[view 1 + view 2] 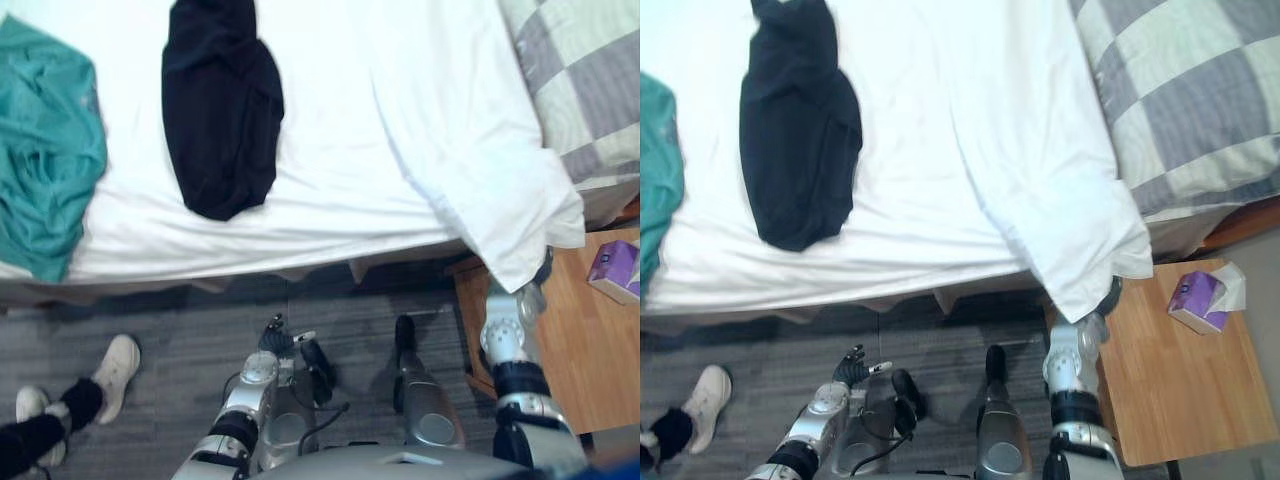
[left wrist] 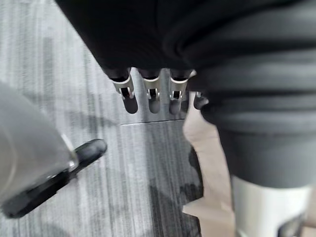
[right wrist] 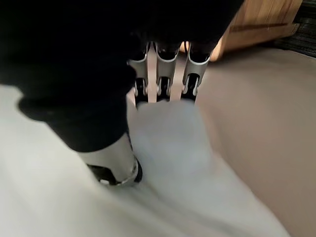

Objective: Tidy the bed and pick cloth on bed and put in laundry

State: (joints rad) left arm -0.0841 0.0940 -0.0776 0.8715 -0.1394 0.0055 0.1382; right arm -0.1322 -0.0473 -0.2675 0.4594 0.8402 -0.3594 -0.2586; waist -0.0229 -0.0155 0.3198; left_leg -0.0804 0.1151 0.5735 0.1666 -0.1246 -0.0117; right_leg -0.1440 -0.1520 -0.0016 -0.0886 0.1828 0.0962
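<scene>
The black cloth (image 1: pixel 220 110) lies on the bed (image 1: pixel 330 130), its long axis running from the far side of the bed toward the near edge, with the wide rounded end pointing at the near edge. The left hand (image 1: pixel 853 369) hangs low over the floor (image 2: pixel 54 74) in front of the bed, relaxed open with nothing in it, and the cloth is well apart from it, up on the bed. The right hand (image 3: pixel 165 74) is at the near edge of the bed, pushed into the hanging corner of the white blanket (image 1: pixel 500 200); whether or not it grips the blanket, the fabric covers it and I cannot tell.
</scene>
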